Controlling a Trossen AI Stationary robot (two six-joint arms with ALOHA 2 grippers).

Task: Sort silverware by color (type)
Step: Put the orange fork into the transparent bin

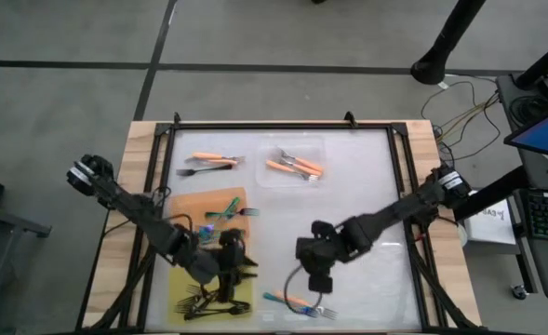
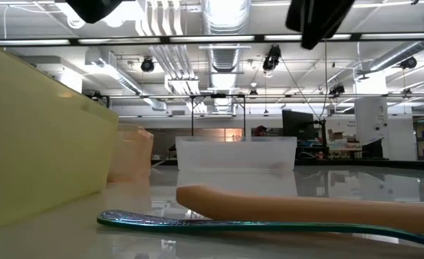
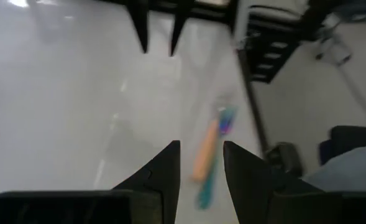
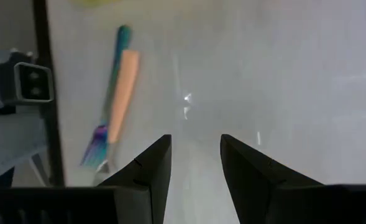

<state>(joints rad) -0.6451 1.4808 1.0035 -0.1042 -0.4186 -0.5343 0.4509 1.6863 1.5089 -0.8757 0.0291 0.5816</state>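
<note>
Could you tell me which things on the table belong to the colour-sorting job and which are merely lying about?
Belonging to the job:
- orange-handled forks
- orange-handled forks in the tray
- teal-handled forks
- black forks
- orange and teal pair of forks
- open left gripper, open right gripper
- clear plastic tray
- orange bin
- yellow bin

Lying about:
- nothing

A clear plastic tray (image 1: 264, 177) sits close to the orange bin (image 1: 192, 207) (yellow bin (image 1: 176, 296) adjoining).
</note>
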